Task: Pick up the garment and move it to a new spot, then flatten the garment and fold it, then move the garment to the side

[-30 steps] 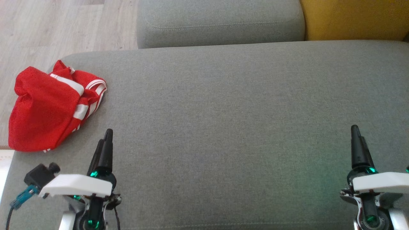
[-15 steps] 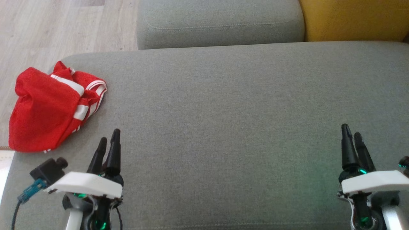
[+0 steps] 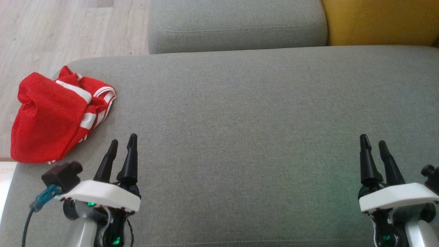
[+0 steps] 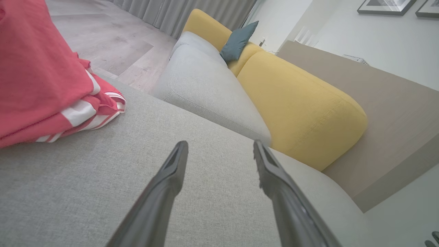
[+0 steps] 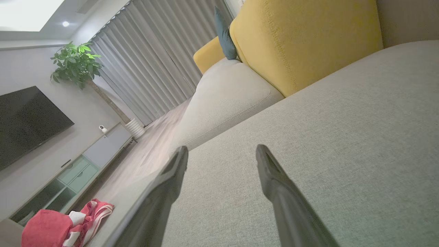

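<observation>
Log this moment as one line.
garment: bunched, left edge of sofa, untouched | left gripper: open, empty | right gripper: open, empty | stage: before pickup

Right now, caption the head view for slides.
Crumpled red garment at left edge of grey cushion; left gripper and right gripper open, empty.

The red garment (image 3: 51, 125) with white stripes lies crumpled in a loose heap at the left of the frame, overhanging the cushion's corner

The crumpled red-and-white fabric garment (image 3: 51, 116) is laid at the left end of the broad grey fabric seat cushion (image 3: 240, 120), with the left gripper (image 3: 123, 138) placed near it and the right gripper (image 3: 372, 139) set well apart at the right end.
</observation>
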Tool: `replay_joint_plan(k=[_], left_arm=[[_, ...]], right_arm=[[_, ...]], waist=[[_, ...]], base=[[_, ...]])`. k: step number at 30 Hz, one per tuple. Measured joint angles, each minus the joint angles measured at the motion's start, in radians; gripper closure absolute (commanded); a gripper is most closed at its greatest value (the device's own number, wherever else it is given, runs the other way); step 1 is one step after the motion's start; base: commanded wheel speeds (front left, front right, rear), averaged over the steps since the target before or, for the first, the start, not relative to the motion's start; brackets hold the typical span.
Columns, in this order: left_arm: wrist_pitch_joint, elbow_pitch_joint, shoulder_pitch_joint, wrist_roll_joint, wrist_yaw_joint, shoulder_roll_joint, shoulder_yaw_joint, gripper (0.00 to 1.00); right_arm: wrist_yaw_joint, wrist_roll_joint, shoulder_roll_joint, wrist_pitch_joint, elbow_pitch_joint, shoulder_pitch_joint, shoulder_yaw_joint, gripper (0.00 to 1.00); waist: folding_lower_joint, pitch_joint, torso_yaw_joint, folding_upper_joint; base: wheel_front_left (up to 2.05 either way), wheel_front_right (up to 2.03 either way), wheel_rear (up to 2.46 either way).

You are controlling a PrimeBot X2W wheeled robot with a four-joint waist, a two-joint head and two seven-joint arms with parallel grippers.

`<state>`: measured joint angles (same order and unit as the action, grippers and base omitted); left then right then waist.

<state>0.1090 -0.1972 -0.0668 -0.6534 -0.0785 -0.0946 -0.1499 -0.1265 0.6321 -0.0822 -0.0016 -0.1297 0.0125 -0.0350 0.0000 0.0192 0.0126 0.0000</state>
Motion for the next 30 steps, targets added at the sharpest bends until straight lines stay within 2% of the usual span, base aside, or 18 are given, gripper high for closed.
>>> replay_joint_plan(k=[15, 30], left_arm=[[0.043, -0.007, 0.001, 0.157, 0.031, -0.004, -0.008, 0.00], [0.081, -0.037, 0.002, 0.298, 0.030, -0.004, -0.029, 0.00]], right_arm=[[0.000, -0.170, -0.008, -0.012, 0.016, 0.006, 0.040, 0.00], [0.000, -0.316, -0.008, -0.025, 0.021, 0.024, 0.055, 0.00]], waist=[[0.0000, 0.001, 0.004, 0.0000], [0.0000, 0.001, 0.017, 0.0000]], base=[[0.00, 0.00, 0.00], [0.00, 0.00, 0.00]])
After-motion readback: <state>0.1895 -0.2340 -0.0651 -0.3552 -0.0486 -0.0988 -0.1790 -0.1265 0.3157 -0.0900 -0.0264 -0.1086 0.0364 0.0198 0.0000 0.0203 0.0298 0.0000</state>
